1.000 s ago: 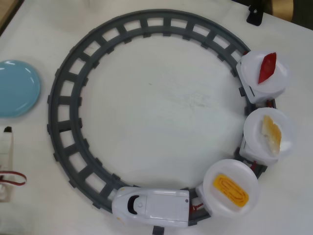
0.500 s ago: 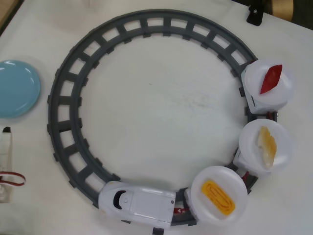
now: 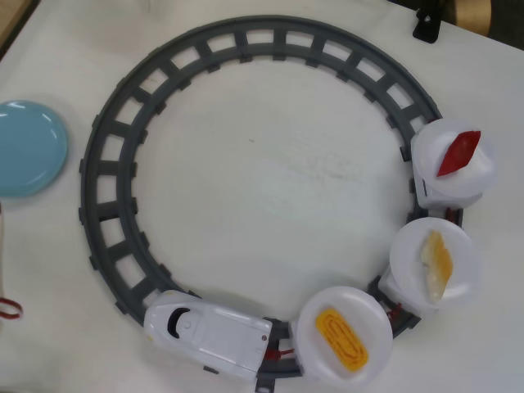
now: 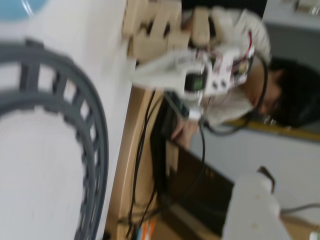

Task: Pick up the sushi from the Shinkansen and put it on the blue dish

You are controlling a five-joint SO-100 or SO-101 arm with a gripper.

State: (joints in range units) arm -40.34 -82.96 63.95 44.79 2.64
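In the overhead view the white Shinkansen (image 3: 209,332) stands on the grey ring track (image 3: 106,205) at the bottom, pulling three cars topped by white plates. The sushi (image 3: 436,264), pale orange and cream, lies on the middle plate (image 3: 409,270) at the right. The blue dish (image 3: 29,147) sits at the left edge, empty; a sliver of it shows in the wrist view (image 4: 30,6). My gripper is not in the overhead view. A blurred white part (image 4: 252,207) at the lower right of the wrist view may belong to it; its jaws cannot be made out.
A yellow ridged piece (image 3: 342,337) lies on the first plate and a red pointed piece (image 3: 457,153) on the last. The wrist view shows the track (image 4: 92,150), the table edge, a second white arm (image 4: 195,70) and a person beyond it.
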